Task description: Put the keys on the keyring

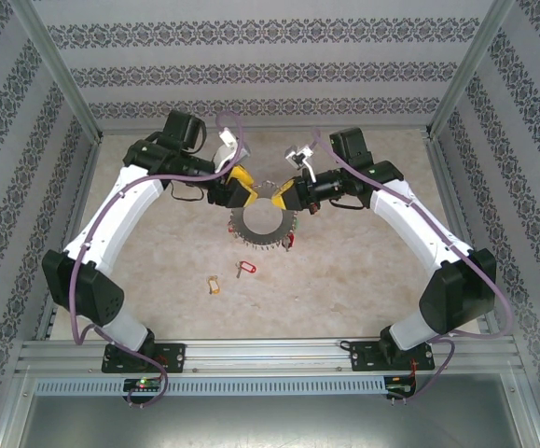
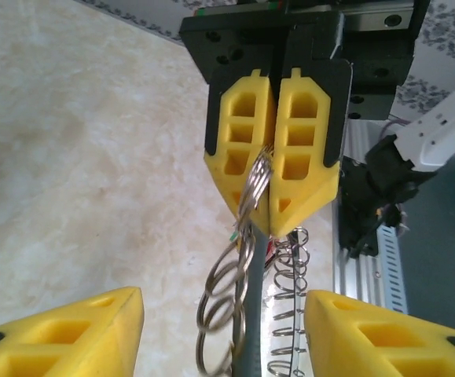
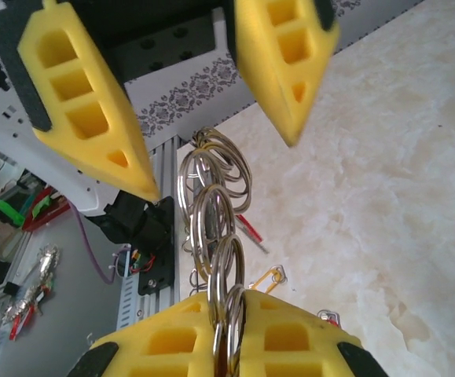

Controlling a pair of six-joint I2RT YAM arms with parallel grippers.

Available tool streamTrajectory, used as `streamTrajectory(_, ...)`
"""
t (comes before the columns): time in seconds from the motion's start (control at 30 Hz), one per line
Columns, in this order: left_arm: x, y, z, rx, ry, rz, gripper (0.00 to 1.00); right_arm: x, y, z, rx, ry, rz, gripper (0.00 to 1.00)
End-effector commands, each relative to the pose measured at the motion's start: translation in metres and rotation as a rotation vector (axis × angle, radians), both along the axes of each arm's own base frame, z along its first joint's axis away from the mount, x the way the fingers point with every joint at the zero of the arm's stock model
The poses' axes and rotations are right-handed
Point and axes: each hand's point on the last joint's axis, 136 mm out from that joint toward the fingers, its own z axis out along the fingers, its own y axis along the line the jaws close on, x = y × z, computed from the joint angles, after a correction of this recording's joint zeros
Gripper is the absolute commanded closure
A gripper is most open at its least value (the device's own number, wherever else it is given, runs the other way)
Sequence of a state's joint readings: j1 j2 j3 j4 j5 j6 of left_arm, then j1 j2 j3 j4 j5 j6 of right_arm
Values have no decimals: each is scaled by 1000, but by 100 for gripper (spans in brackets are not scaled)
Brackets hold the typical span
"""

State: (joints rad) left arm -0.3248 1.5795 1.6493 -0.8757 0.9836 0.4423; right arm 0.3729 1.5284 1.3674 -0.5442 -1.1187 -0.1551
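Observation:
The keyring point(image 1: 262, 227), a large round ring crowded with silvery keys, hangs above the table's middle between both grippers. My right gripper point(image 1: 283, 196) point(image 3: 231, 302) is shut on small steel rings at the keyring's edge. In the left wrist view its closed yellow fingers point(image 2: 247, 133) pinch those rings. My left gripper point(image 1: 247, 194) point(image 2: 223, 314) stands open, its fingers point(image 2: 70, 330) astride the keyring's grey band point(image 2: 251, 306) without touching it. The red-tagged key point(image 1: 244, 269) point(image 3: 249, 231) and the tan-tagged key point(image 1: 214, 285) point(image 3: 265, 277) lie loose on the table nearer the arm bases.
The marble-patterned table point(image 1: 363, 280) has patterned walls on three sides and an aluminium rail point(image 1: 270, 355) along the near edge. Both arms arch inward over the table's middle.

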Motion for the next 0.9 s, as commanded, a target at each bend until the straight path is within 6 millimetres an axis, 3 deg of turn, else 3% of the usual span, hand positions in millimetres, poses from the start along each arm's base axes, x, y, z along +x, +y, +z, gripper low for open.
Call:
streamTrajectory(0.0,29,21,27,-46,-96,222,37,17,-8,17,29,-12,-109,100)
streamTrajectory(0.13,63,64,35,-181,-37,586,23,56,-25,14,42,80,-341,100)
streamTrajectory(0.27,63,79,34,-358,67,739,11,86,-45,17,100,181,-588,100)
streamTrajectory(0.37,58,72,22,-489,223,739,10,93,-53,26,193,206,-693,100)
streamTrajectory(0.5,56,63,1,-551,377,746,10,89,-55,41,242,196,-722,100)
streamTrajectory(0.7,61,35,-13,-628,520,729,10,81,-55,55,298,216,-764,100)
streamTrajectory(0.87,68,22,-9,-712,572,689,10,80,-64,62,385,240,-812,100)
